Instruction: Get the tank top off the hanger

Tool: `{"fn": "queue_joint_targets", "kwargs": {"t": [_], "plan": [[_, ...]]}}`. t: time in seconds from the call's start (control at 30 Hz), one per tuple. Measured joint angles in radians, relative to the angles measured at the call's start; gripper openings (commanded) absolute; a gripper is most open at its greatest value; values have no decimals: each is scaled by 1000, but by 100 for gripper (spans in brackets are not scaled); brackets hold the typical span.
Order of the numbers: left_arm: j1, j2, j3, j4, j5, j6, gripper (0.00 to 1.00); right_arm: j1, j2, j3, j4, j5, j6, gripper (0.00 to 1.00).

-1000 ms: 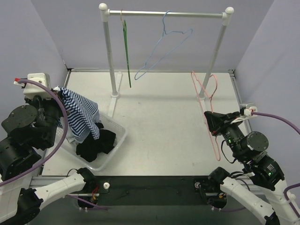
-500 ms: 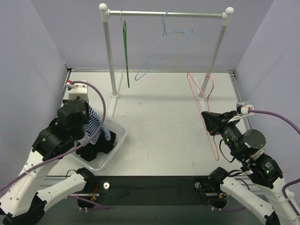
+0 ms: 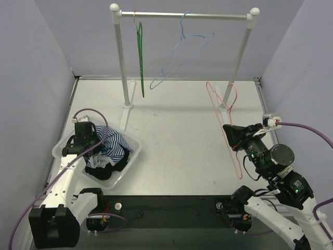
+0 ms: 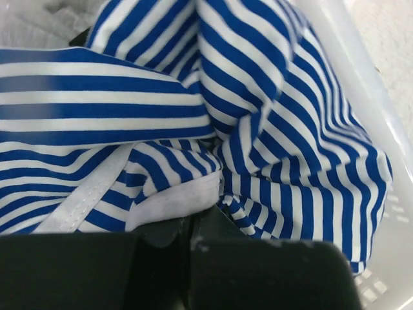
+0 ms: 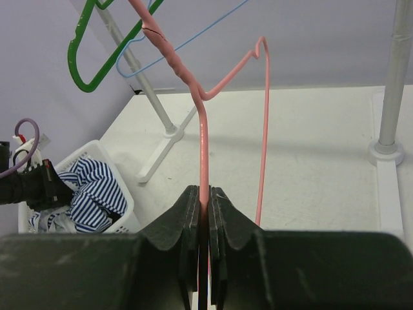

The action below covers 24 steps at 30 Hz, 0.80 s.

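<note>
Down at the near left, the left pincer [image 4: 193, 223] sits low inside the white plastic basket [image 3: 133, 141]. Its jaws are pinched together on a white-hemmed fold of the blue-and-white striped tank top [image 4: 258, 129]. The top lies bunched right at its tips, with no clear long axis, heaped over a dark garment [image 3: 112, 169].

Across at the near right, well apart from the cloth, the right pincer [image 5: 205, 200] is clamped on the pink wire hanger [image 5: 203, 129]. The hanger is bare, and its long side rises from the jaws toward the far end. The top therefore looks free of it, and only the left arm is near enough to let the cloth go.

The pale surface [image 3: 177, 135] between the arms is open. At the far end a white rail [image 3: 182, 15] carries a green hanger [image 3: 140, 57] and a blue wire hanger [image 3: 179, 57].
</note>
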State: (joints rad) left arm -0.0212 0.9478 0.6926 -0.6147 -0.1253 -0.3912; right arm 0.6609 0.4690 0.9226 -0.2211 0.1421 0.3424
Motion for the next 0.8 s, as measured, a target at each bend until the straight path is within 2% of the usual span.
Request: {"fn": "queue_joint_targets", "kwargs": {"t": [0.07, 0.1, 0.23, 0.3, 0.43, 0.63, 0.67, 0.8], "plan": [[37, 14, -24, 23, 9, -71, 0, 0, 1, -2, 0, 0, 1, 0], [50, 20, -29, 29, 3, -103, 5, 0, 1, -3, 0, 0, 1, 0], [64, 22, -31, 29, -46, -197, 42, 0, 1, -14, 0, 2, 1, 0], [64, 10, -31, 27, -69, -224, 48, 0, 3, -16, 0, 3, 1, 0], [64, -55, -27, 21, -100, -240, 82, 0, 19, -16, 0, 8, 1, 0], [65, -163, 32, 6, -106, -215, 87, 0, 67, -16, 0, 10, 1, 0], [65, -178, 44, 8, -92, -203, 92, 0, 80, -15, 0, 11, 1, 0], [67, -235, 52, 41, 25, -145, 97, 0, 145, 5, 0, 14, -3, 0]]}}
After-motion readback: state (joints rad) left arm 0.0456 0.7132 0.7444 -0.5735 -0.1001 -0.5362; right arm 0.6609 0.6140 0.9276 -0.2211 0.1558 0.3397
